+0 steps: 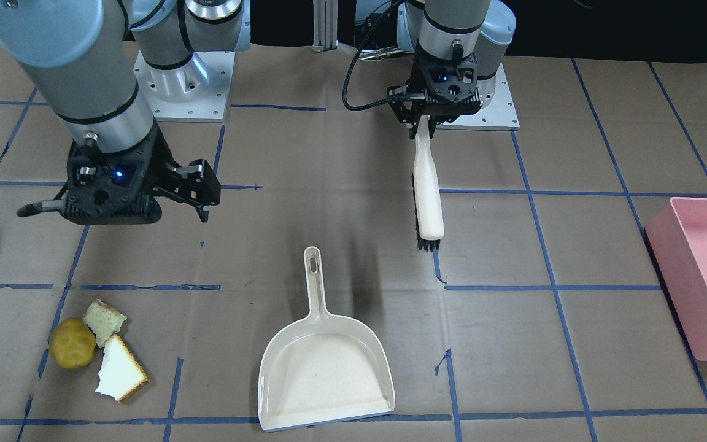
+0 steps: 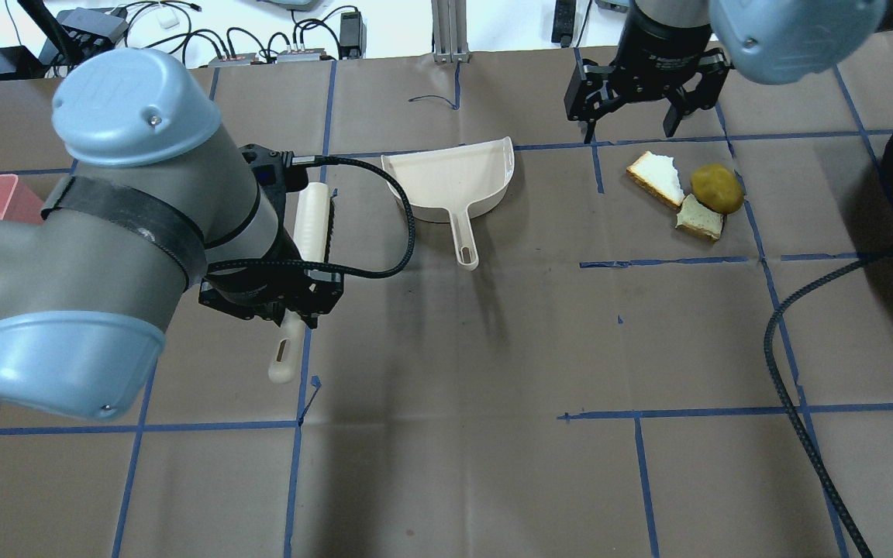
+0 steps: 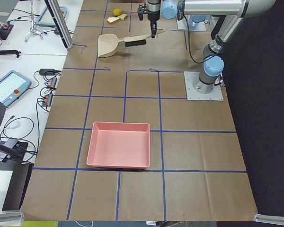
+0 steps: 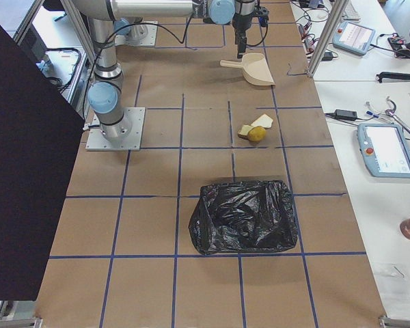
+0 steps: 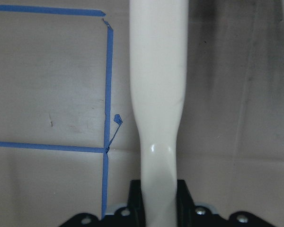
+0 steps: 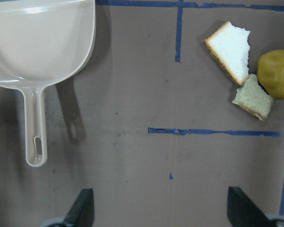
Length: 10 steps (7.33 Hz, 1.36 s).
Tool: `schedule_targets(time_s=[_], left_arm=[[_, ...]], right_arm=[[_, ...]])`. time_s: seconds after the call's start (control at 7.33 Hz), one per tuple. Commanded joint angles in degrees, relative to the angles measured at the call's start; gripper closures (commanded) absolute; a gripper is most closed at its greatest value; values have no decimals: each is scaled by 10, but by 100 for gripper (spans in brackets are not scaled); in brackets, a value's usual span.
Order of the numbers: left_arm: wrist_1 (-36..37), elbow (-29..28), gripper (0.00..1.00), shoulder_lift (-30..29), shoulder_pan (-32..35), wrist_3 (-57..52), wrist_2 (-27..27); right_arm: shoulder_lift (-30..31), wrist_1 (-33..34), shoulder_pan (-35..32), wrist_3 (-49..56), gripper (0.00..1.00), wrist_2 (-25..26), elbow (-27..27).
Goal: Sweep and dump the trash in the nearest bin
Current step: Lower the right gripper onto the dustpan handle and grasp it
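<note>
Holding the cream plastic black-bristled brush [image 1: 427, 190] by its handle, our left gripper [image 1: 424, 123] is clamped tight. Our right gripper [image 2: 631, 128] hangs wide open, empty, near the trash [image 1: 99, 350] — a round yellow-brown potato-like lump [image 1: 72, 352] clustered with two torn white bread pieces [image 1: 121, 368], well apart from the cream plastic dustpan [image 1: 326, 368]. We judge the bread light and crumbly, the lump prone to rolling — so we'd grip the stiff dustpan by its handle.

Brown papered counter [image 4: 157, 225], blue tape grid. Black plastic-bag bin [image 4: 244, 217], central. Beyond it: round yellow-brown lump [image 4: 257, 134] beside two torn bread pieces, white [image 4: 264, 121] and tan-crusted [image 4: 244, 131]. Farther: cream plastic dustpan [image 4: 253, 69].
</note>
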<state>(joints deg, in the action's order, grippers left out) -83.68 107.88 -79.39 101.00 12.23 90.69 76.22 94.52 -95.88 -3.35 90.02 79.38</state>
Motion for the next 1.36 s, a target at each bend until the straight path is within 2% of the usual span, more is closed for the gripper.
schedule_targets(time_s=[0.0, 0.27, 0.68, 1.09, 1.23], left_arm=[[-39, -2, 100, 27, -2, -18, 4], [-73, -6, 100, 31, 3, -12, -6], [-69, 5, 100, 28, -3, -13, -11], [-68, 6, 100, 33, -7, -15, -12], [-67, 6, 100, 32, -8, -15, -12]], right_arm=[[-83, 57, -54, -30, 0, 0, -44], [-118, 95, -88, -89, 0, -5, -44], [-164, 113, -138, -102, 0, -6, -36], [-204, 163, -147, -92, 1, -1, -27], [-200, 174, -143, -91, 1, 0, -11]])
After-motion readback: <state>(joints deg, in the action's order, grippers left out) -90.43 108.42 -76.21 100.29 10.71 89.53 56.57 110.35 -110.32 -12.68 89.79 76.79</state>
